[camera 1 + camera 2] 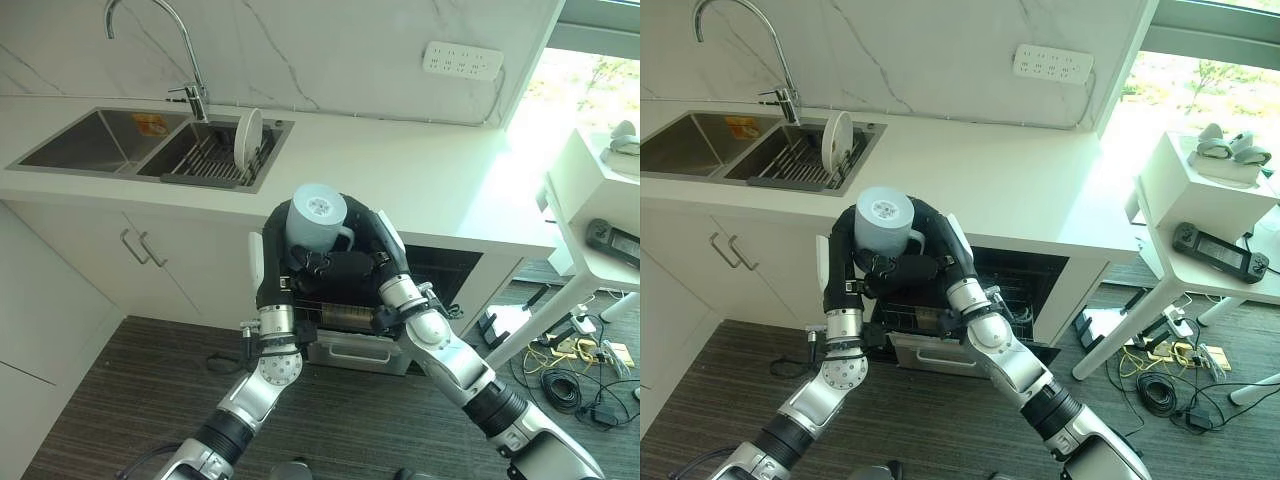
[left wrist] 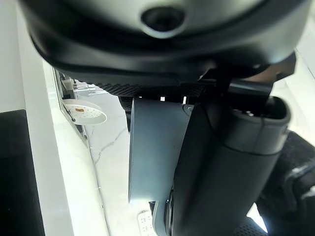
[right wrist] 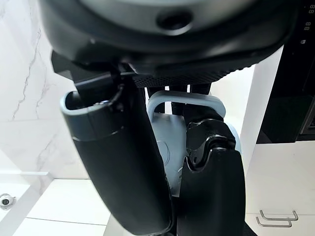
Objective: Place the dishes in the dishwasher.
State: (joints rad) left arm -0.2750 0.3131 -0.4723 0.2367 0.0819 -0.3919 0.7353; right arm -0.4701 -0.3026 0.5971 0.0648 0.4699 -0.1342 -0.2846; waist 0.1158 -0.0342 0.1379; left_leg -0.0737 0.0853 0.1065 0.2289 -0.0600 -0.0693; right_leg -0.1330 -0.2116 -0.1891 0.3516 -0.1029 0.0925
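You are holding a pale blue mug (image 1: 318, 218) upside down between both hands, above the open dishwasher (image 1: 1025, 285) and its pulled-out rack (image 1: 902, 318). Your right hand (image 1: 352, 267) is curling round the handle side, as its wrist view is showing; your left hand (image 1: 283, 265) is probably gripping the mug's body. A white plate (image 1: 248, 133) is standing in the sink rack (image 1: 205, 160).

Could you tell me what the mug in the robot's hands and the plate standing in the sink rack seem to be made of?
Mug: matte pale blue-grey, evenly coloured, probably ceramic or plastic. Plate: smooth glossy white, likely glazed ceramic. Sink rack: thin dark wires, apparently metal.
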